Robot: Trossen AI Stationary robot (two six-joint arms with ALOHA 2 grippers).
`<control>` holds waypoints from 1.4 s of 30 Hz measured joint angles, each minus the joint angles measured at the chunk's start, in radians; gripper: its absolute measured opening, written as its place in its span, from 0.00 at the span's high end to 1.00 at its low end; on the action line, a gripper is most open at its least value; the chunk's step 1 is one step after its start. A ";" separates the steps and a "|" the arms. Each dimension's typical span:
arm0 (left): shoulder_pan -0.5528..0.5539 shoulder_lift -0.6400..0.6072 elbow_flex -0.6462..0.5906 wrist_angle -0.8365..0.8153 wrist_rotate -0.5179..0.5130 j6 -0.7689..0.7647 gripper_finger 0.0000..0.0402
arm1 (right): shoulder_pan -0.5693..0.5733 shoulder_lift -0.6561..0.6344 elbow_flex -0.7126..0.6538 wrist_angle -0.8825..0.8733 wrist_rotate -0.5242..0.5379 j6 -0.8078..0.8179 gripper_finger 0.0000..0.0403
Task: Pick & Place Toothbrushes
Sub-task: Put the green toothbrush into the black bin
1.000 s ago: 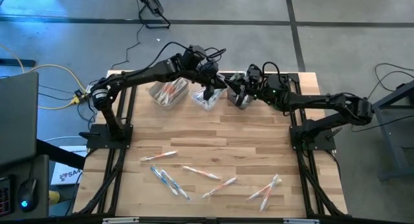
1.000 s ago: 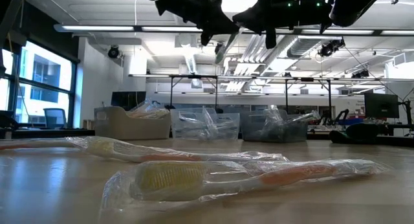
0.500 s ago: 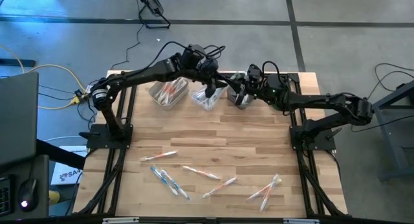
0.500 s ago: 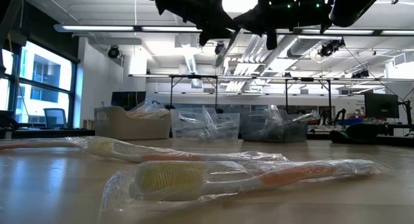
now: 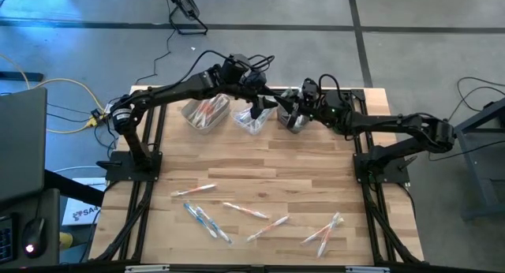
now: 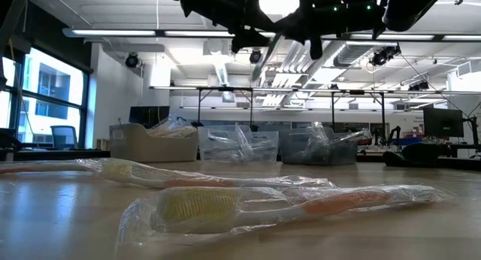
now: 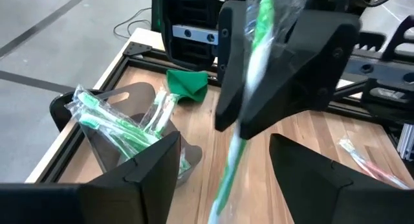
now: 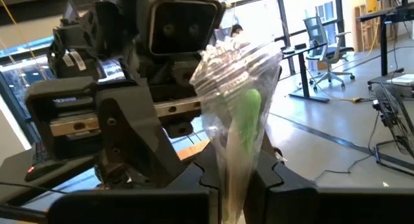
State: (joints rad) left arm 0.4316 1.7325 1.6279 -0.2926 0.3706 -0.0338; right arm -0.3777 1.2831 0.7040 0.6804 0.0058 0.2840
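A green toothbrush (image 7: 249,75) in a clear wrapper hangs in the air above the bins at the table's far edge, with my right gripper (image 8: 239,185) shut on it. My left gripper (image 7: 226,179) faces it, open wide. Its fingers stand on either side of the brush's lower end and do not touch it. In the high view my left gripper (image 5: 259,111) and my right gripper (image 5: 286,109) meet over the middle bin (image 5: 252,121). Several wrapped toothbrushes (image 5: 245,211) lie flat on the table near its front edge. My right gripper pinches the wrapped green toothbrush between its two fingers, at a place on the shaft (image 8: 240,160) toward its upper end. The fingers come about level from the table's right and lie across the brush. The brush is lifted clear and slants, its long end (image 7: 223,185) hanging down.
Three bins stand in a row at the far edge: the left bin (image 5: 207,113) holds orange brushes, and one bin (image 7: 123,130) holds green ones. A small green object (image 7: 187,83) lies by the far edge. The table's middle strip (image 5: 252,158) is bare wood.
My left gripper has opened and let go of the green toothbrush. The toothbrush stays lifted in my right gripper. Neither arm has shifted.
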 joint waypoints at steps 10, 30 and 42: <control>0.047 -0.036 0.000 -0.038 -0.010 0.026 0.42 | -0.050 -0.059 0.000 -0.121 0.040 0.003 0.96; 0.072 -0.227 -0.229 0.018 -0.048 0.112 0.42 | -0.210 -0.105 0.000 -0.479 0.218 0.108 0.96; 0.072 -0.386 -0.445 0.166 -0.052 0.079 0.42 | -0.245 0.029 0.000 -0.489 0.201 0.181 0.96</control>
State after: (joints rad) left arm 0.5041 1.3463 1.1829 -0.1261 0.3181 0.0457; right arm -0.6223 1.3126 0.7036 0.1916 0.2073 0.4650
